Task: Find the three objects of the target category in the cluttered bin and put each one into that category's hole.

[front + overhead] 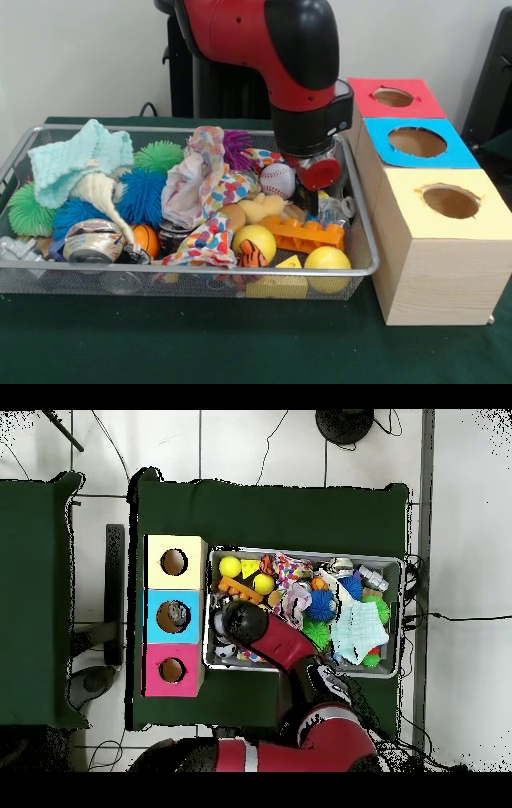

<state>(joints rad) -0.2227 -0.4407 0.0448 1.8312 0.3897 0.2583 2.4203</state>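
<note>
**A:** What is the bin made of?

**B:** The bin [362, 264] is silver wire mesh, shallow and rectangular, on the green-covered desk [240, 344]. It is heaped with soft and hard things: a pale teal knitted cloth [76, 160], spiky rubber balls in green [158, 154] and blue [142, 194], a crumpled spotted fabric [210, 180], a dented tin can [92, 242].

**A:** And the rounder pieces?

**B:** A stitched baseball [278, 180], two smooth yellow balls [328, 262], a small orange basketball [146, 238], an orange studded plastic brick [308, 234].

**A:** Where is the hand?

**B:** The hand [318, 172] hangs over the bin's end nearest the boxes, just beside the baseball. Whether it is apart or together I cannot tell; the arm's black wrist covers it.

**A:** The holes?

**B:** Three pale wooden boxes sit in a row touching the bin, each with a round hole in a coloured top: yellow [450, 202], blue [417, 142], red [393, 98]. From overhead, something shows inside the blue hole.
</note>
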